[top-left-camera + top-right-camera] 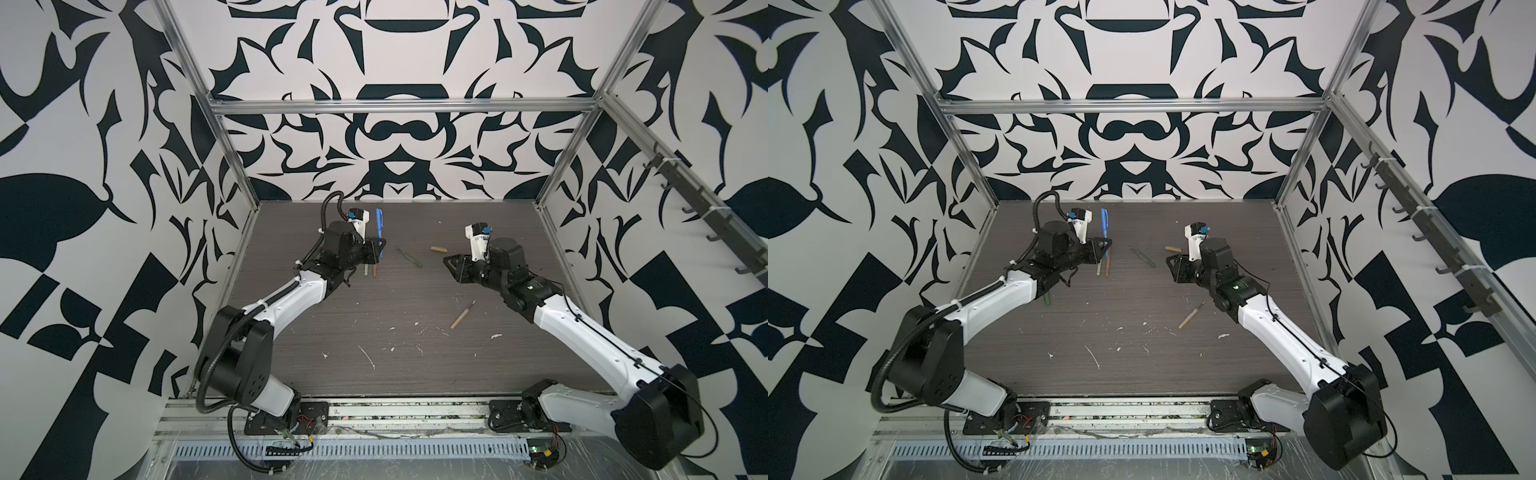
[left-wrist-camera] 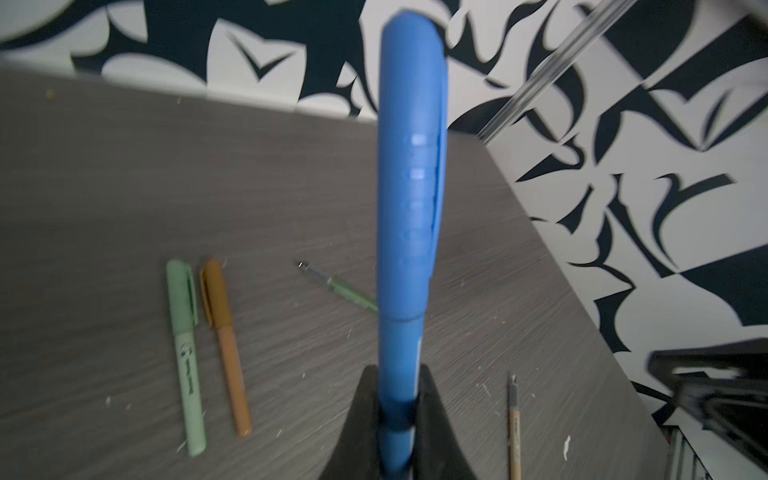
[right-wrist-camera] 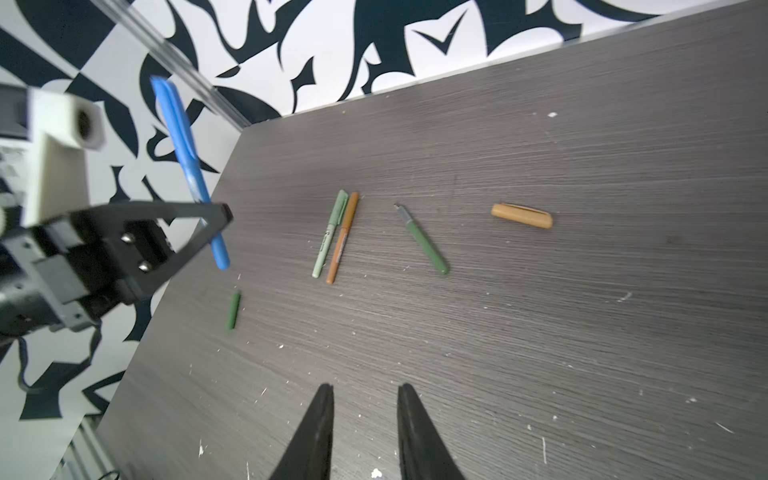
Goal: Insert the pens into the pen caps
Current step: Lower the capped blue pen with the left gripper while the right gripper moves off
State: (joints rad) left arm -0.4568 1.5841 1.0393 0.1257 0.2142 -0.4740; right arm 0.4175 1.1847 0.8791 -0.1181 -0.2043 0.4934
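My left gripper (image 1: 376,249) is shut on the blue pen (image 1: 379,224), which points up and away with its blue cap on; the left wrist view shows the jaws clamped on its barrel (image 2: 401,390). A pale green pen (image 3: 330,232) and an ochre-brown pen (image 3: 343,237), both capped, lie side by side under that gripper. An uncapped dark green pen (image 1: 409,256) lies mid-table, with a tan cap (image 1: 439,249) to its right. A tan uncapped pen (image 1: 462,316) lies nearer the front. A dark green cap (image 3: 233,311) lies beside the left arm. My right gripper (image 3: 365,388) hovers open and empty.
Patterned walls and aluminium frame posts (image 1: 232,166) close the table on three sides. White flecks and scratches (image 1: 368,357) dot the front half of the dark wood-grain tabletop (image 1: 374,374). The two arm bases sit along the front rail (image 1: 395,411).
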